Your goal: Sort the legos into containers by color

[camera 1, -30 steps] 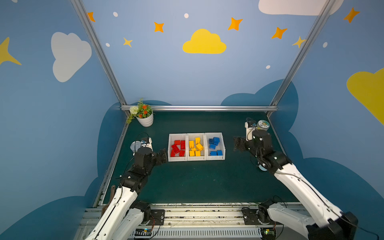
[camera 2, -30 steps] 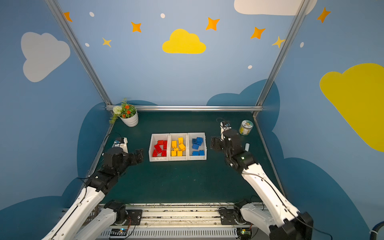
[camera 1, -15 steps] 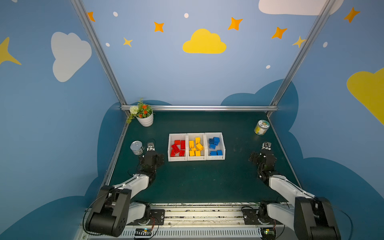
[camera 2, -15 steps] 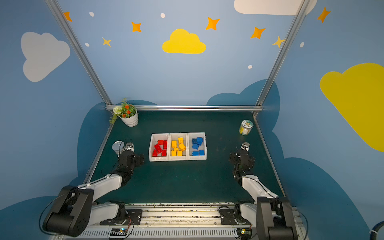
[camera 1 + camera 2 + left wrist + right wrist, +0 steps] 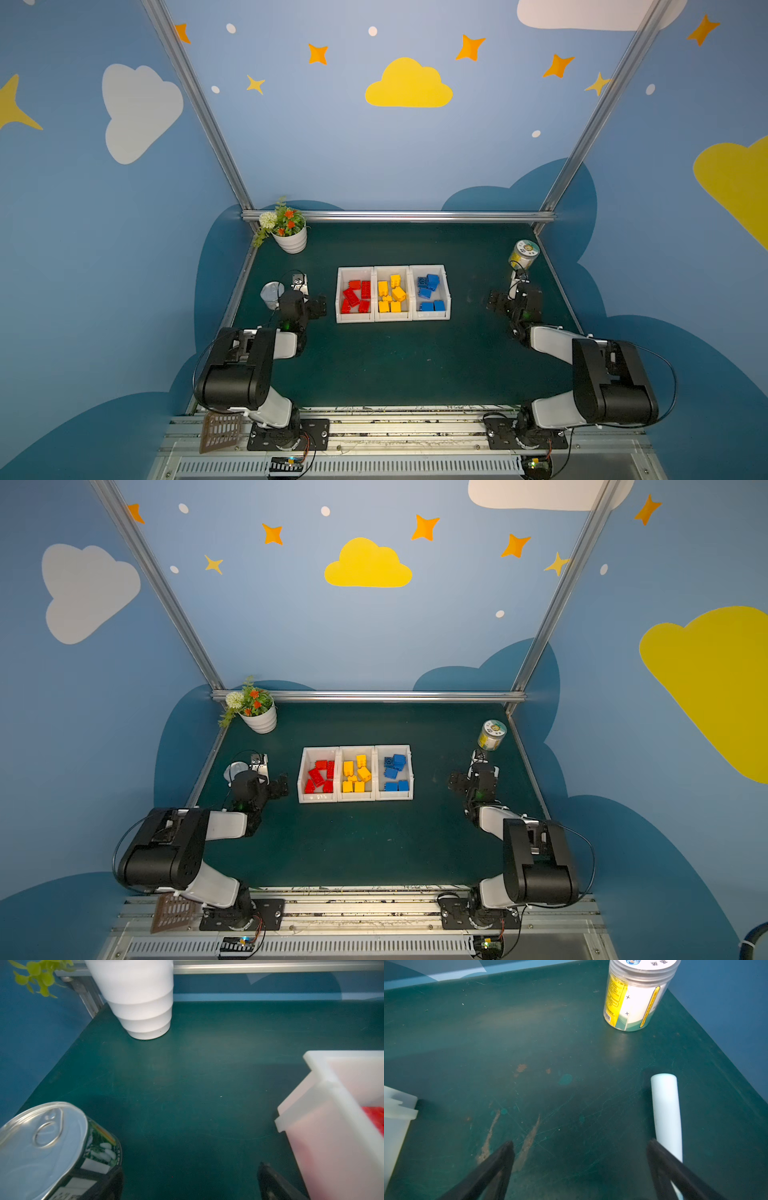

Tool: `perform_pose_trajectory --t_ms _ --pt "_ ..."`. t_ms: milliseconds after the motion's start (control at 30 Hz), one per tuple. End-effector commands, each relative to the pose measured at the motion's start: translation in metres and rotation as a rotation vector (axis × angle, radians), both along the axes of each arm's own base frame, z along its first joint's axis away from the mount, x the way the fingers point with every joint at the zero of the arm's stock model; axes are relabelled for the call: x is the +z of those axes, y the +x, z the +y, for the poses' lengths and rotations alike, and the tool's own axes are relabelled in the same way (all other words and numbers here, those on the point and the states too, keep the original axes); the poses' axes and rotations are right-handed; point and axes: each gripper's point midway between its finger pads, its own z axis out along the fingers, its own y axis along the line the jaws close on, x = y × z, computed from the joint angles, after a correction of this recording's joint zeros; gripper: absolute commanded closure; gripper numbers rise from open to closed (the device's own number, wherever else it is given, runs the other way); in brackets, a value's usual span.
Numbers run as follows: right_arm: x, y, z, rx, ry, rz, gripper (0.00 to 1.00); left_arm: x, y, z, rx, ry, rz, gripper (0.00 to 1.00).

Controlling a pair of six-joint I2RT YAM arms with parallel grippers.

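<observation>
Sorted by colour into three white bins set side by side at the middle of the green table (image 5: 395, 365): red legos (image 5: 355, 296) in the left bin (image 5: 354, 319), yellow legos (image 5: 391, 293) in the middle bin (image 5: 393, 318), blue legos (image 5: 430, 293) in the right bin (image 5: 432, 316). Bins touching wall to wall, each with its long axis running from the front edge toward the back edge, the row itself running left to right. Bricks lying loose at mixed angles: one long red brick pointing front to back, another slanted across the bin floor.

All three colours countable only in both top views. In the left wrist view just a corner of the left bin (image 5: 332, 1118), with a patch of red at its inner edge; in the right wrist view only a bin corner (image 5: 396, 1118), no bricks.

Left gripper (image 5: 318, 305) low over the table just left of the bins, jaws wide apart, nothing between them (image 5: 190, 1184). Right gripper (image 5: 494, 301) well right of the bins, jaws likewise spread and empty (image 5: 579, 1153).

Beside the left gripper, toward the left edge, an upright tin can (image 5: 47, 1147). At the back left corner, a white flower pot (image 5: 291, 239). Near the back right corner, a labelled jar (image 5: 523, 253). Shown plainly by the right wrist view alone: a white cylinder (image 5: 666, 1113) lying flat next to one finger, pointing roughly toward the jar.
</observation>
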Motion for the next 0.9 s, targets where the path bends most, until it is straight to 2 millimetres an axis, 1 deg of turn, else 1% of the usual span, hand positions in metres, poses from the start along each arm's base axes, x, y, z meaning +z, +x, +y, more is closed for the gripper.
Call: perform_pose_trajectory --t_ms 0,867 --pt "0.0076 0.0044 0.0017 0.01 0.012 -0.019 0.02 0.0156 0.0071 -0.0055 -0.038 -0.011 -0.047 0.0" --pt "0.0072 0.006 0.0022 0.009 0.01 -0.013 0.02 0.0162 0.0062 -0.0058 -0.039 -0.006 -0.05 0.0"
